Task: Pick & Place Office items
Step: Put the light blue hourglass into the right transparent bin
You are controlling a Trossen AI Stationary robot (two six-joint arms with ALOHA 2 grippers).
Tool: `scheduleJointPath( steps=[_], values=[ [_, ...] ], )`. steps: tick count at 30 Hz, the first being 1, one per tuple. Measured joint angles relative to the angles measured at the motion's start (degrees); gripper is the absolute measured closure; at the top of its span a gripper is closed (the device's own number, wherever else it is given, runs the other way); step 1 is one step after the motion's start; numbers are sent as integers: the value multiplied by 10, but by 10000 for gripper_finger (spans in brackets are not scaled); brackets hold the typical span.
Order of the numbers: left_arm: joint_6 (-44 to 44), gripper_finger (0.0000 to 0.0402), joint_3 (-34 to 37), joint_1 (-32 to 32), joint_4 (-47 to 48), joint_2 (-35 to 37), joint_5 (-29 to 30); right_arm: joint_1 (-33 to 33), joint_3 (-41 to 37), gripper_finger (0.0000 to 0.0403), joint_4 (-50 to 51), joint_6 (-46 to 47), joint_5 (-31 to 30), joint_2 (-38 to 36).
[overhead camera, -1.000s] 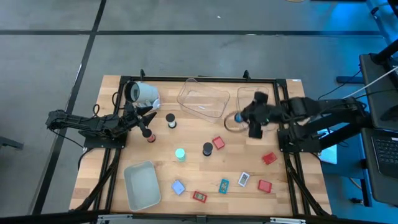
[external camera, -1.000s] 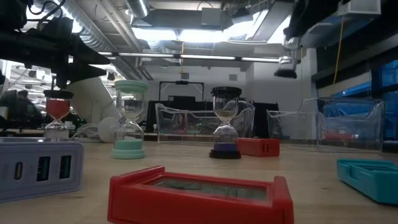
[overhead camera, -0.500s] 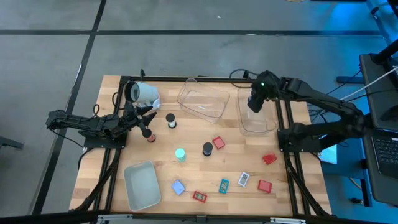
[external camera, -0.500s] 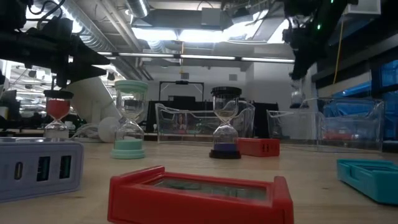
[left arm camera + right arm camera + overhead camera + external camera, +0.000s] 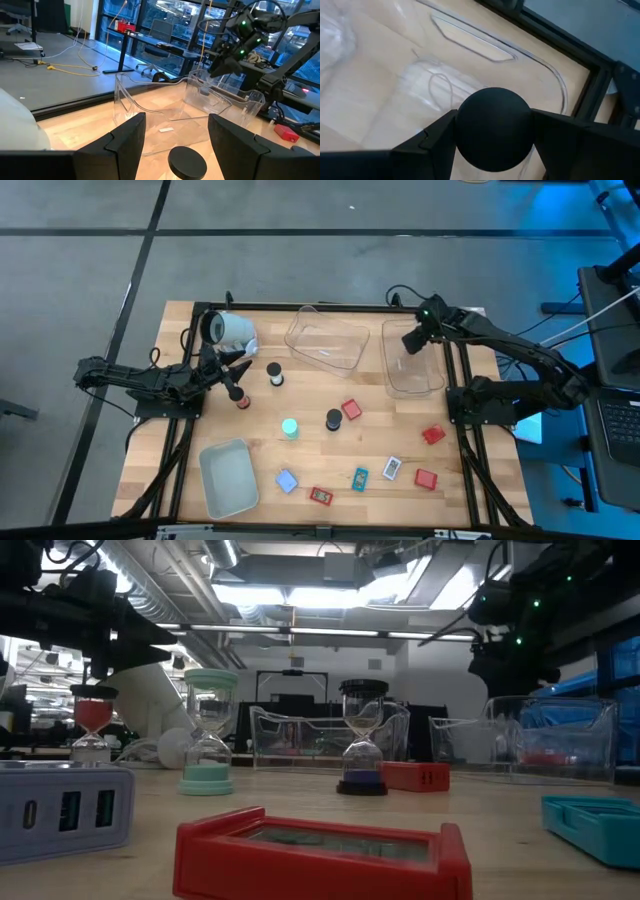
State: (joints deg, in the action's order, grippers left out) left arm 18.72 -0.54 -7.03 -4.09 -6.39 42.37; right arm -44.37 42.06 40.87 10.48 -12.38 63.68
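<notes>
Right gripper point(image 5: 416, 340) clamps a round black-topped piece point(image 5: 493, 128), likely an hourglass-type item; my wrist view shows the dark cap pinched between both fingers, body below hidden. I have it hanging over the right clear bin point(image 5: 400, 385), toward the bin's far end, so the drop target lies straight beneath the fingers and the coming move looks like a plain lowering and release; the held piece's long axis seems to run vertically, roughly in line with the descent, though I can't confirm that. Left gripper point(image 5: 228, 375) sits near the table's far left, fingers partly spread in the air beside the red hourglass point(image 5: 241, 399), black cap between them in its wrist view. Loose items wait mid-table: black-topped hourglass point(image 5: 274, 374) with white sand, teal one point(image 5: 290, 428), black one point(image 5: 333, 419), red block point(image 5: 351, 410) just beside it, more red and blue pieces toward the near edge. Middle clear bin point(image 5: 327, 340) and grey-white bin point(image 5: 228, 477) hold nothing I can see. My right arm is the nearer one for the black hourglass and red block.
</notes>
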Motion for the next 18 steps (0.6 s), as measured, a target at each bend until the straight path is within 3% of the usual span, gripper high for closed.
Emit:
scheduleJointPath(
  steps=[8,18],
  values=[
    [0,190,0,0,0,0,0,-7,-28,165,-48,1,15,0],
    [0,190,0,0,0,0,0,-7,-30,174,-67,1,14,0]
  ],
)
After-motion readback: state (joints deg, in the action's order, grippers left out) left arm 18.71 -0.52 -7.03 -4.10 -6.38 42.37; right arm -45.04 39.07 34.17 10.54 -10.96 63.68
